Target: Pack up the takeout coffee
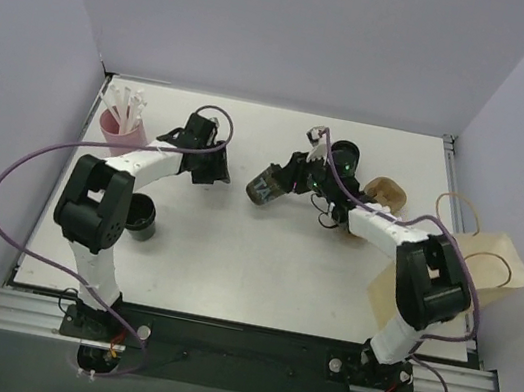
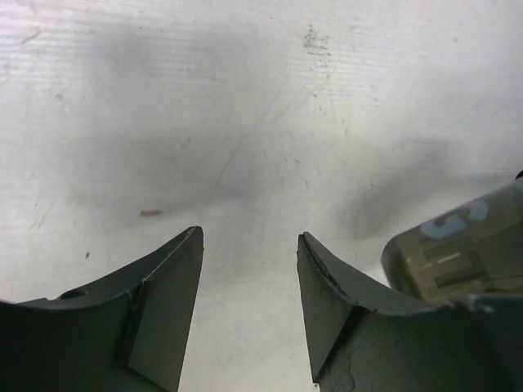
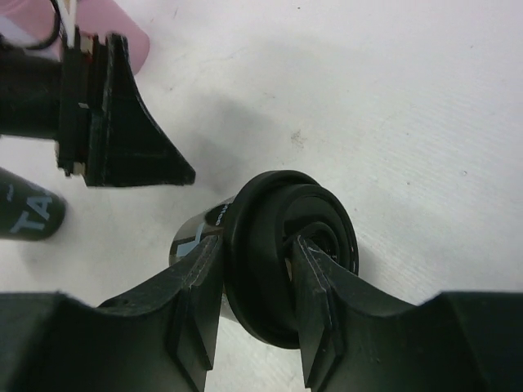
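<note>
Our right fingers [image 1: 289, 173] are clenched on the lid [image 3: 261, 245] of the takeout coffee [image 1: 263, 189], one tip either side of the rim, the cup held tilted in the air. Our left fingers [image 1: 209, 172] stand released with only surface [image 2: 245, 122] between them, the cup just beside one tip.

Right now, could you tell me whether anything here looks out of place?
Yes: the coffee cup is tilted in the air, the right gripper pinching its lid by the rim. The paper bag stands upright, overhanging the table's right edge.
</note>
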Controlling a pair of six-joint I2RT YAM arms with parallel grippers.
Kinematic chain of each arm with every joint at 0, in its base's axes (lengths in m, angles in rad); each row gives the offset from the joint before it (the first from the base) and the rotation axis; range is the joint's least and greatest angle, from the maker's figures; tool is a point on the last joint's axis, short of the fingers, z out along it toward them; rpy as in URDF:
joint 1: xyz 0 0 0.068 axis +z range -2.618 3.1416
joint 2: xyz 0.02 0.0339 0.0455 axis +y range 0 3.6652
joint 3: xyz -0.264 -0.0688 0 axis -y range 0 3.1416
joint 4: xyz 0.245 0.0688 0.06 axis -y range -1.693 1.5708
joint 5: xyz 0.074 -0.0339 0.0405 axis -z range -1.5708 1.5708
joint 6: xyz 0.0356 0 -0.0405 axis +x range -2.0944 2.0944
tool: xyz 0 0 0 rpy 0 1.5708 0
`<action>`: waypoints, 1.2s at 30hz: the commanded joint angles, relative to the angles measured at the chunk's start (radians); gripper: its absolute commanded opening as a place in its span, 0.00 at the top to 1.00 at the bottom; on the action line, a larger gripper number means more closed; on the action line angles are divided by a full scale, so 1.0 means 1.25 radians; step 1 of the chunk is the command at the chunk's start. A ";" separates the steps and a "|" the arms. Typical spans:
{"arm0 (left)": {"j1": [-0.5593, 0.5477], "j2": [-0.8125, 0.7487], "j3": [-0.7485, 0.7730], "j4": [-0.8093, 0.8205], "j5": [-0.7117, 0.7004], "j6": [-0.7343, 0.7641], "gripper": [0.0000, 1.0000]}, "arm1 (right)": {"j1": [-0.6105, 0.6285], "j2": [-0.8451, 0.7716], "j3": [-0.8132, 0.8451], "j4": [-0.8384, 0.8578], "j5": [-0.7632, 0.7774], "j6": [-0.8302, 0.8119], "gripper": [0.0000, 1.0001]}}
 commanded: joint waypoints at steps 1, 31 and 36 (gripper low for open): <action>-0.002 -0.165 -0.034 -0.034 -0.022 -0.029 0.40 | 0.083 -0.165 -0.081 -0.149 0.148 -0.248 0.80; -0.026 -0.596 -0.264 -0.195 -0.091 -0.034 0.40 | 0.558 -0.287 -0.198 -0.385 0.763 -0.325 0.43; -0.026 -0.589 -0.264 -0.180 -0.057 -0.024 0.40 | 0.550 -0.326 -0.144 -0.466 0.681 -0.282 0.32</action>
